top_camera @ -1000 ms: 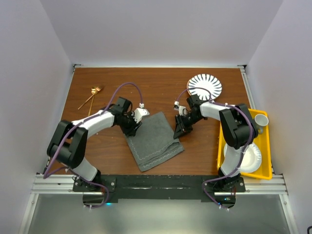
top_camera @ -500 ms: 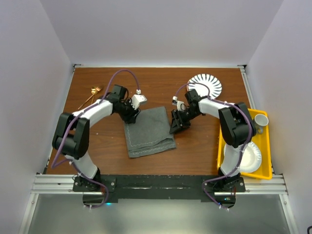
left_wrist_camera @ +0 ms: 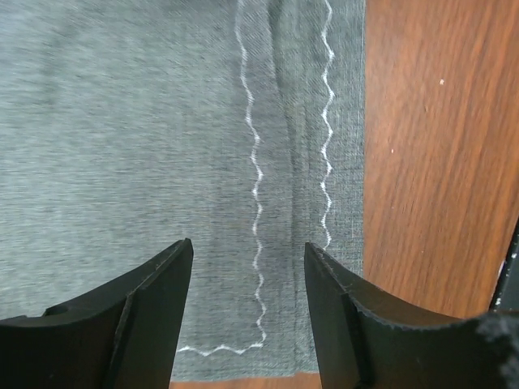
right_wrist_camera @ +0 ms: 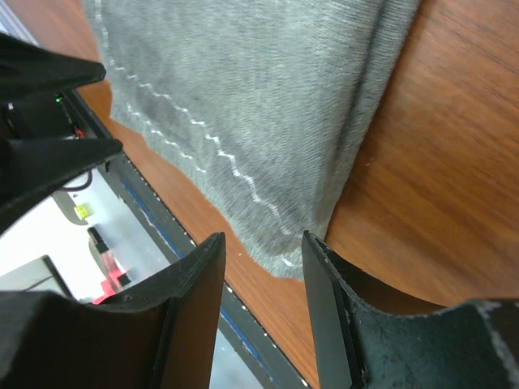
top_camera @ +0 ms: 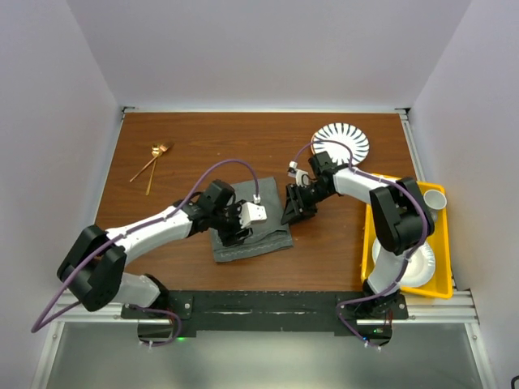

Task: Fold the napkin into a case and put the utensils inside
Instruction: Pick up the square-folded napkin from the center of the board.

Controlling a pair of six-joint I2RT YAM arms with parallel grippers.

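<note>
**foldfan:** Which arm is better placed for the next fold?

**yam_watcher:** Going left to right. The 2 utensils [top_camera: 152, 162] lie together at the far-left of the counter [top_camera: 243, 146], well apart from everything else and nearer the left arm. The left claw [top_camera: 237, 233] hangs right over the napkin [top_camera: 272, 241] with its jaws parted and nothing between them. Its wrist cam shows 2 zigzag hems running straight away from it, next to the cloth's edge. The napkin sits mid-counter, folded but too wide to be a case yet. It's a bit longer far-to-near than across. The right claw [top_camera: 292, 212] is at the napkin's right edge, also spread and empty. The thick folded edge runs away from it, and the near corner is just ahead of the gap. I can't tell if it's touching.

**foldfan:** So the right one?

**yam_watcher:** I'd guess so. It's lined up on an edge, while the left is over the near-left part of the cloth. Folding that edge leftward would keep the long axis and narrow the strip.
</note>
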